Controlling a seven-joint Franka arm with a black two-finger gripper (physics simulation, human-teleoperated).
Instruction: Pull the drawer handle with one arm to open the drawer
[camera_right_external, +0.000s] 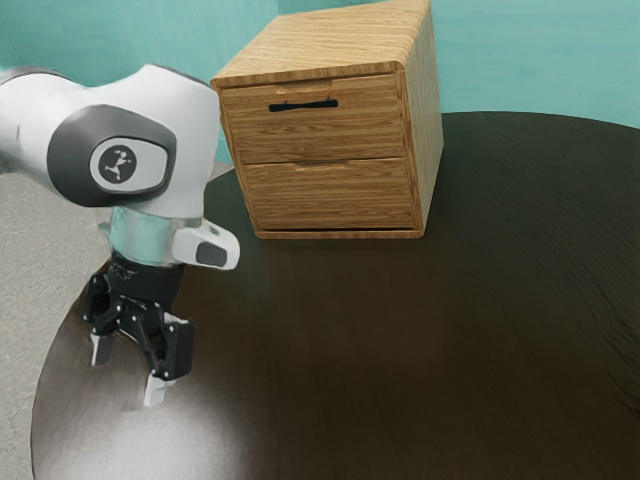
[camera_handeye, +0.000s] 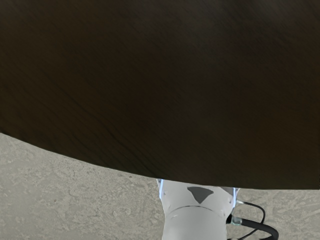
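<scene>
The drawer cabinet sits far back on the table; the pincer hangs near the front, well apart.

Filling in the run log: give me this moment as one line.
gripper: open, empty, over table near exterior view's left | cabinet: upright on table | top drawer: looks shut | handle: untouched

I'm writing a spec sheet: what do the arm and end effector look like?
White rounded arm with a grey round joint cap bearing a small white logo; black two-finger end effector with pale fingertips. A black cable trails by its base.
</scene>
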